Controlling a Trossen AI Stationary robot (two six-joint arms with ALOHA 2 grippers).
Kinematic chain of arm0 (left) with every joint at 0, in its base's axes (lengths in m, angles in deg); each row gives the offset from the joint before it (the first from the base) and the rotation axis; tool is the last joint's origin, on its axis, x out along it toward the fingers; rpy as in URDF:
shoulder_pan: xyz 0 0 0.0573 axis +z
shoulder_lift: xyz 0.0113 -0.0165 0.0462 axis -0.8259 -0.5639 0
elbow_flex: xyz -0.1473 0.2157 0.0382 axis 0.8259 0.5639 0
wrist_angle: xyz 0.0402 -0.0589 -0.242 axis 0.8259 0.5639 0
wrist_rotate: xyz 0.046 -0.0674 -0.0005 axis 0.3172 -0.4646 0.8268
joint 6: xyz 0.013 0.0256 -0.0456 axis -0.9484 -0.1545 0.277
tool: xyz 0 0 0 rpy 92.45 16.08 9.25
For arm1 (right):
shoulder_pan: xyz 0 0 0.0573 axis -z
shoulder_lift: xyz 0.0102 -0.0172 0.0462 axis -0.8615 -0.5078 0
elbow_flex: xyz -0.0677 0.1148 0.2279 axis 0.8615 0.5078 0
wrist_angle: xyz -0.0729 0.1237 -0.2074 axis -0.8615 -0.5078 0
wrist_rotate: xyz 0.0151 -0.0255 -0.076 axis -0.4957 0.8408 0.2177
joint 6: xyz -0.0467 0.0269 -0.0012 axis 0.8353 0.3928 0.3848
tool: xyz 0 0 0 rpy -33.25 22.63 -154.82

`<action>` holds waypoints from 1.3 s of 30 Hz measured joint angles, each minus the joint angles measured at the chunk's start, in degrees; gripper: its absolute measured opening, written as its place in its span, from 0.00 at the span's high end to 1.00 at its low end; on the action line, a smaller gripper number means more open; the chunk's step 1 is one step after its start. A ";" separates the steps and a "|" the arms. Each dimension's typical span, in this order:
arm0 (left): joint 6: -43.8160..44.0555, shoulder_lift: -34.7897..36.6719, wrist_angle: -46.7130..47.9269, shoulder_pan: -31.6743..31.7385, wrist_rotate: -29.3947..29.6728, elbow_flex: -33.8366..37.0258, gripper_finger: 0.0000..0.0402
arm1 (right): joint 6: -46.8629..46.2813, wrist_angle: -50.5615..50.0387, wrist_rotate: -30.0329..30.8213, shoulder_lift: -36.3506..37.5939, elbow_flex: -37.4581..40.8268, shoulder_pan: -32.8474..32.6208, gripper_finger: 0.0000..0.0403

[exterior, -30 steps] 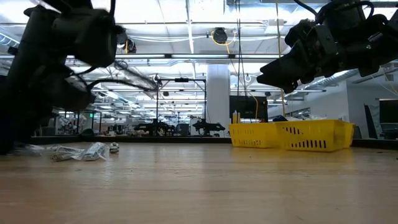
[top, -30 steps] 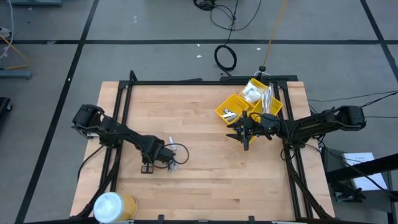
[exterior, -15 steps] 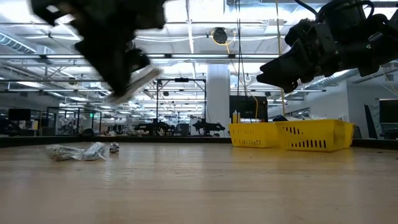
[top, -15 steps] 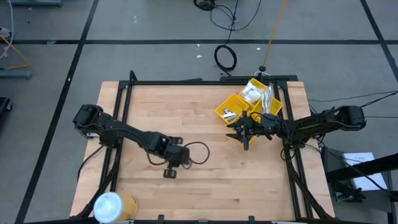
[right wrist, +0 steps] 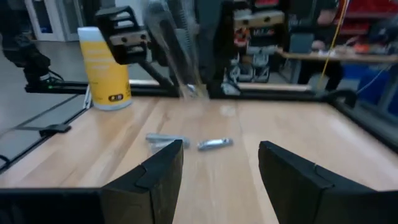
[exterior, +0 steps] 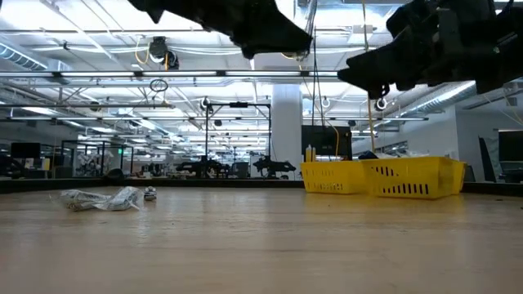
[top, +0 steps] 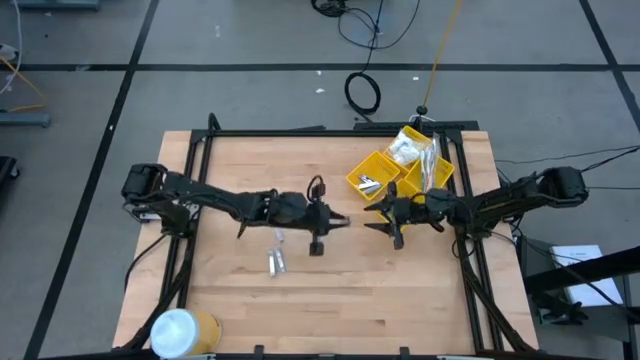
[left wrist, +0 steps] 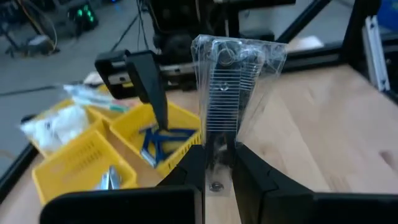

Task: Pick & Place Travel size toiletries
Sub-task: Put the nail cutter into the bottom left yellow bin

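Note:
My left gripper (top: 338, 218) is over the table's middle, above the wood, shut on a clear plastic packet (left wrist: 229, 87) with a ribbed comb-like piece inside. My right gripper (top: 380, 216) is open and empty just to its right, facing it, in front of the yellow bin (top: 400, 172). The bin holds more toiletries: white packets, blue pieces and a silvery tube. Three silvery tubes (top: 277, 261) lie flat on the table on the near side of the left arm. They also show in the right wrist view (right wrist: 186, 142) and the low view (exterior: 106, 198). My left gripper pinches the clear packet's near end (left wrist: 217, 146) between its two fingers. The fingers are about level and point toward the table's right edge. The packet reaches straight out past the fingertips, lifted clear of the table.
A big white-and-yellow cylinder (top: 180, 332) lies at the table's near left corner. The yellow bin (exterior: 392, 175) sits at the far right. A black frame (top: 300, 131) runs along the table's edges. Bare wood lies along the near side.
My left gripper has risen from the tubes on the table and gone toward the right edge and somewhat toward the far edge, carrying the clear packet up to the right gripper. The tubes stay on the table. My right gripper has stayed open.

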 joint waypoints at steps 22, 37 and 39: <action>-4.57 -10.62 -17.32 1.75 -4.88 0.10 0.91 | 3.03 11.16 2.78 -6.15 -2.85 -4.15 0.32; -7.27 -10.13 -14.71 2.00 -3.39 -0.09 0.91 | 3.61 2.57 2.61 -5.59 -3.80 -5.14 0.37; -6.89 -10.13 -14.66 2.20 -3.35 -0.10 0.91 | 3.27 1.40 2.59 -4.27 -3.79 -5.14 0.37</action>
